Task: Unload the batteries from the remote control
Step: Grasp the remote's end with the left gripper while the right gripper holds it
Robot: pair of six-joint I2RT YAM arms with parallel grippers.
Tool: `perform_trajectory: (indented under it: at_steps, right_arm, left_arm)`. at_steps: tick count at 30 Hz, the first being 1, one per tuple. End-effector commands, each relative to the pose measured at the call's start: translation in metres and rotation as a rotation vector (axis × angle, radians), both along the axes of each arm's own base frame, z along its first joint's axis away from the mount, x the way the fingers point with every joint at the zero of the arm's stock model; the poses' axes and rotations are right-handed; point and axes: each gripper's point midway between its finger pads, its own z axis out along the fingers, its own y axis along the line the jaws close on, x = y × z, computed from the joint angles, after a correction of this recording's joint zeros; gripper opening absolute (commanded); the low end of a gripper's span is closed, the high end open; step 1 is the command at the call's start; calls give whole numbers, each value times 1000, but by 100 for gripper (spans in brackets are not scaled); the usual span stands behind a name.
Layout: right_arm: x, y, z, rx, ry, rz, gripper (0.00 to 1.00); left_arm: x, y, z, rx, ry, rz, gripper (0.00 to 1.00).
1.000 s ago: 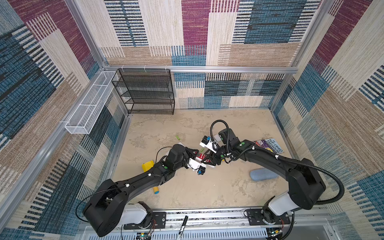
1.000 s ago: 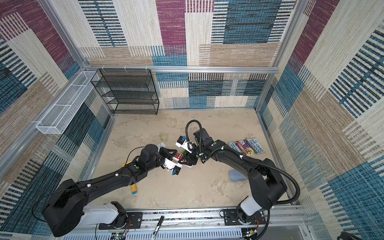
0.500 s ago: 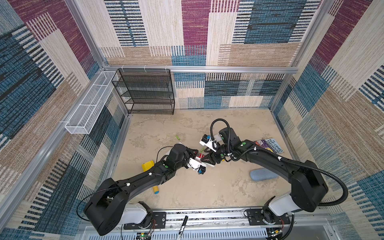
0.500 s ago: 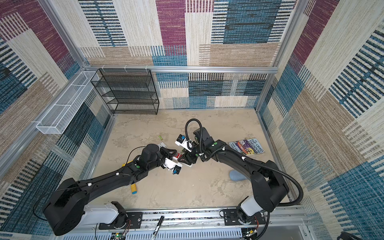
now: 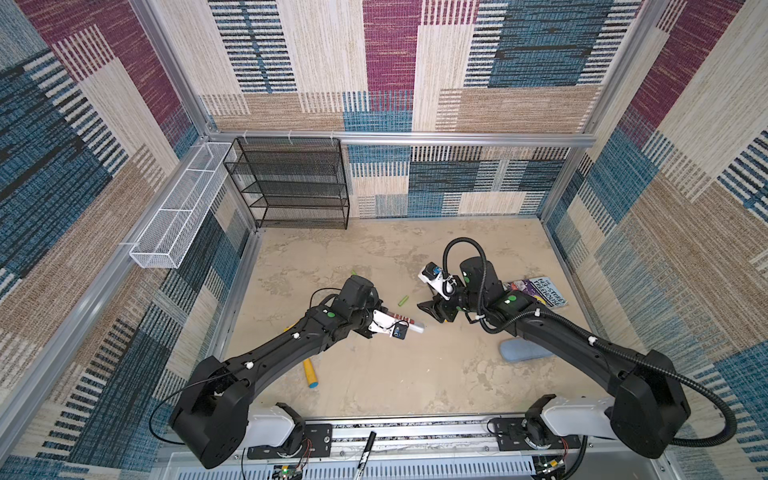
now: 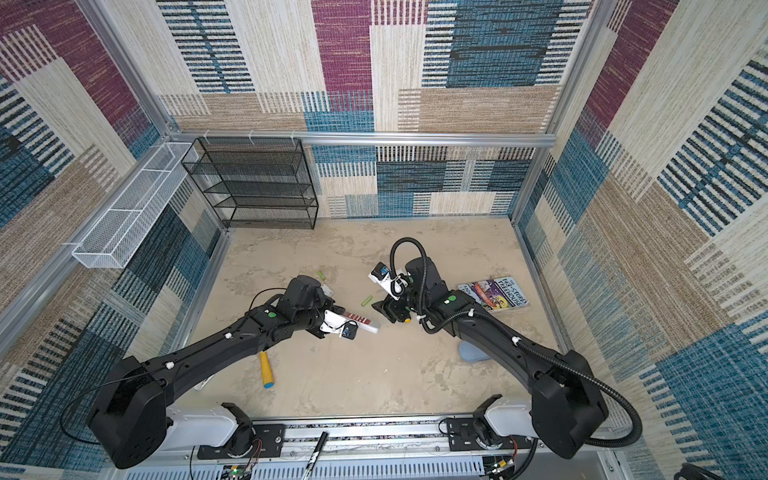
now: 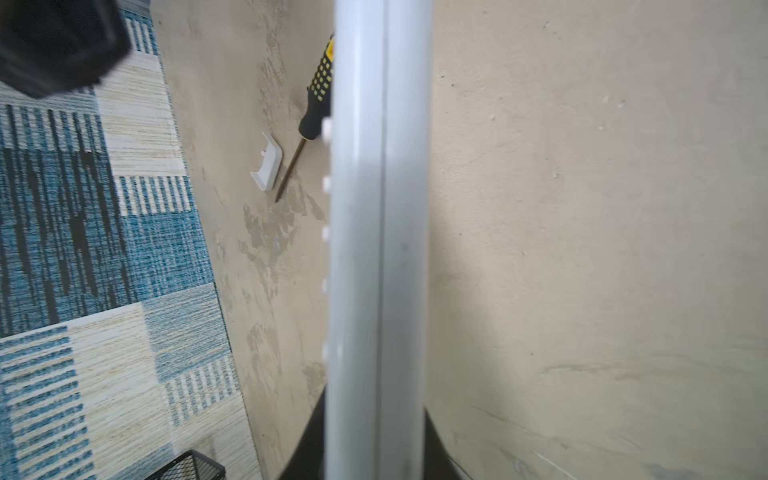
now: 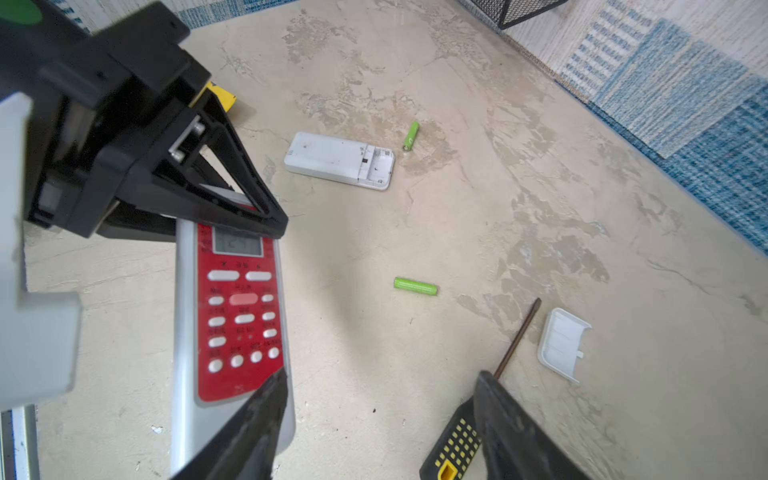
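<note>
Left gripper (image 8: 249, 218) clamped on the red remote (image 8: 239, 316); right gripper (image 8: 382, 415) with jaws apart, holding nothing.

In both top views a green battery (image 6: 366, 301) lies on the floor at mid-frame between the two grippers. A second battery (image 6: 321, 274) lies up and left of it, beside a white remote (image 8: 338, 160) that is face down with its compartment open. A screwdriver (image 8: 517, 338) lies under the right gripper, with a white cover (image 8: 563, 343) just beside its tip.
</note>
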Motion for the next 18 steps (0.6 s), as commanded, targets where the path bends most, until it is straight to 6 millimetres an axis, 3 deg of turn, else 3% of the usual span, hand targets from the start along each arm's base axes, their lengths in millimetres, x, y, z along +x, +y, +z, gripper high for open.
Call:
perform_trajectory:
  at_steps: [1, 11, 18]
  right_arm:
    - [7, -5, 16, 30, -91, -30, 72]
    - [-39, 6, 35, 144, -224, 209, 69]
    - [-46, 17, 27, 162, -208, 278, 66]
  left_arm:
    - [-15, 7, -4, -29, 152, 36, 0]
    - [-17, 16, -1, -82, 379, 112, 0]
    - [-19, 11, 8, -160, 467, 110, 0]
